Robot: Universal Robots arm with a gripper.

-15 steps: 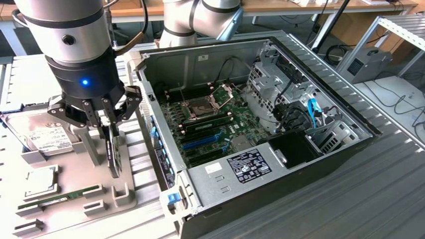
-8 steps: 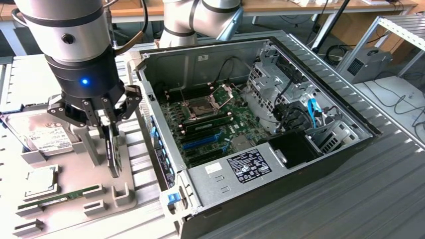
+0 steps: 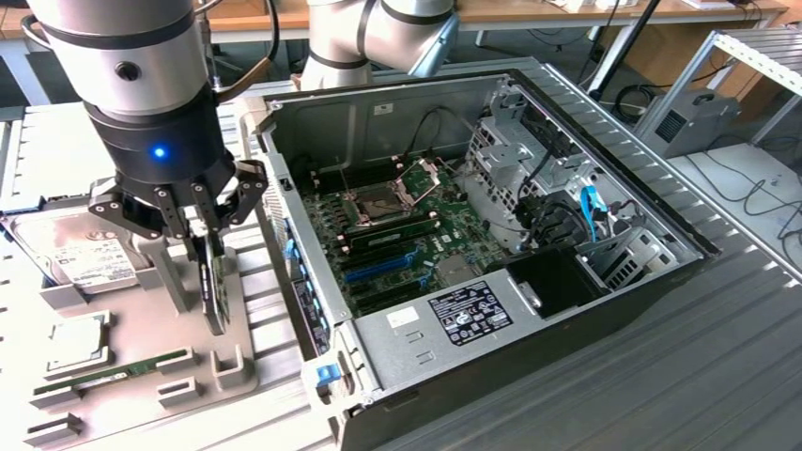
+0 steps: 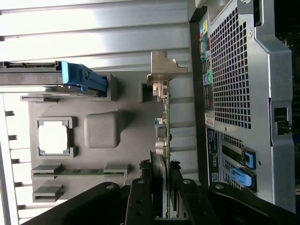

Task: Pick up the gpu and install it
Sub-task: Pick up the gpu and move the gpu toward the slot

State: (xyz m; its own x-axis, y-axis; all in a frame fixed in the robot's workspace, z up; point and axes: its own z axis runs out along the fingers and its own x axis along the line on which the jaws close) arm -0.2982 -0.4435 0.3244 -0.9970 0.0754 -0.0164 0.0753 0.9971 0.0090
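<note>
Case wall point(image 4: 234, 70) crowds the gpu point(image 3: 213, 287); open room over the tray point(image 3: 150, 319)

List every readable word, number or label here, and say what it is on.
Black label on the power supply: print too small to read.
White label on the hard drive: blurred, unreadable.
Sticker on the case's rear panel: unreadable.
No text here can be quoted.
</note>
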